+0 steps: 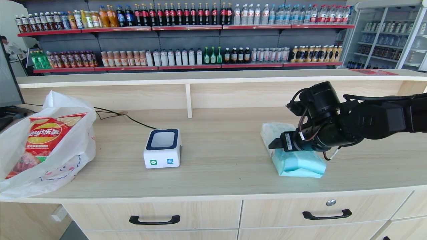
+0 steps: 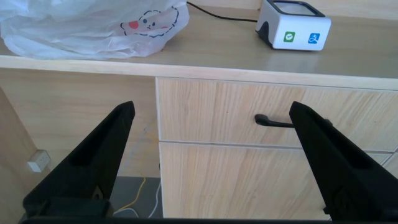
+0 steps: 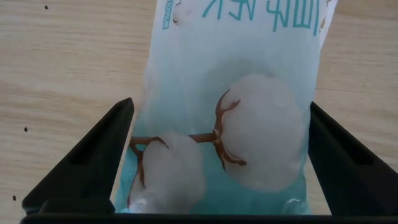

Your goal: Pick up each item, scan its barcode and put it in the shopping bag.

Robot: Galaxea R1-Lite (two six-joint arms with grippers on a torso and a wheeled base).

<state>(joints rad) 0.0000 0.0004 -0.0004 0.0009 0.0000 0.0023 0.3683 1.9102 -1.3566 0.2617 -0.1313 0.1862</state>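
One wooden counter (image 1: pixel 227 160) carries all the items; two drawer handles (image 1: pixel 154 219) show on its near face. One white shopping bag (image 1: pixel 78 146) lies at the far left, mouth open, with one red chip packet (image 1: pixel 43 140) inside. One blue-and-white soft pack (image 1: pixel 300 165) lies flat at the right, well apart from the bag. The right gripper (image 1: pixel 275 143) hangs over the pack with fingers spread, one on either side of it; contact cannot be told. One white scanner (image 1: pixel 162 148) stands between bag and pack, with one black cable (image 1: pixel 133 120) behind it. The left gripper (image 2: pixel 211 107), fingers spread and holding nothing, sits at the counter edge facing the drawers.
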